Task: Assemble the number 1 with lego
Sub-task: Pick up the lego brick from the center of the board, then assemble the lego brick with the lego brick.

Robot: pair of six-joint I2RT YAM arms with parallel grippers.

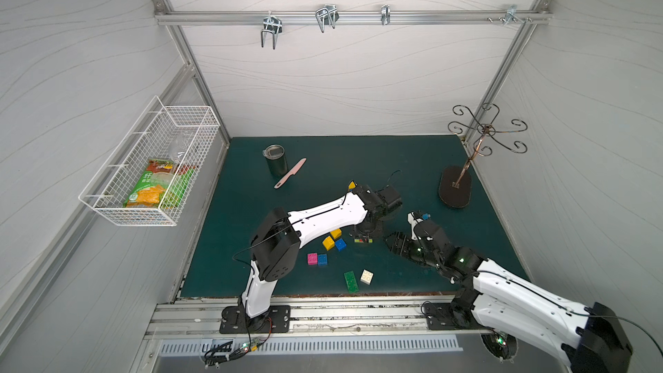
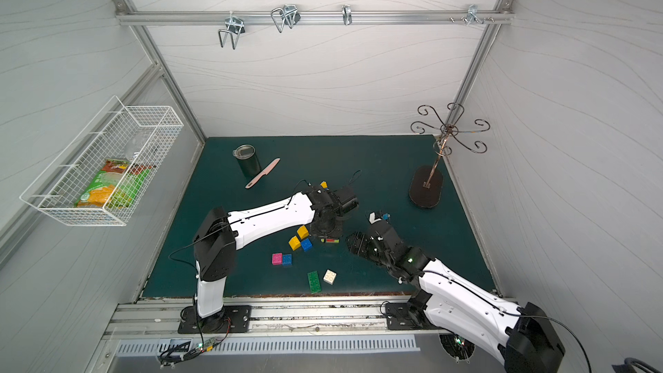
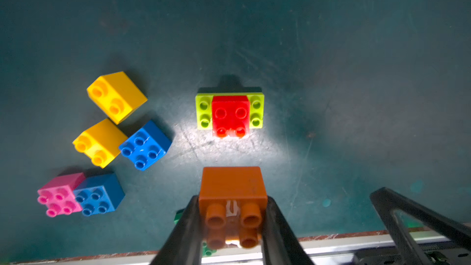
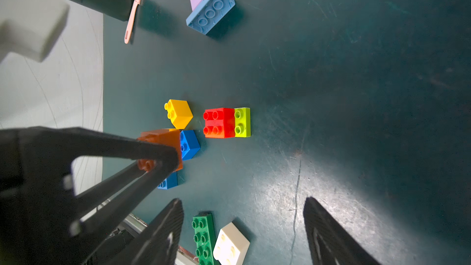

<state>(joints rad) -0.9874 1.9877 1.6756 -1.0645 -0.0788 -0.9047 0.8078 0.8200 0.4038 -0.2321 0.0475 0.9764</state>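
Left claw [image 3: 232,207]: grips one orange brick [image 3: 232,182] aloft
Right claw [image 4: 243,200]: spread wide, empty
Red brick [image 3: 230,113]: one, on one lime brick [image 3: 256,110]
9 o'clock of it: two yellow bricks [image 1: 328,242] [image 1: 336,233], two blue bricks [image 1: 340,244] [image 1: 322,259], one pink brick [image 1: 312,258]
6 o'clock: one green brick [image 1: 350,281], one white brick [image 1: 366,276]

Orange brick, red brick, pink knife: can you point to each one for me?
orange brick [image 3: 232,182]: left wrist view, on its flat side face.
red brick [image 3: 230,113]: left wrist view, on its studded top.
pink knife [image 1: 290,173]: in a top view, on the middle of its length.
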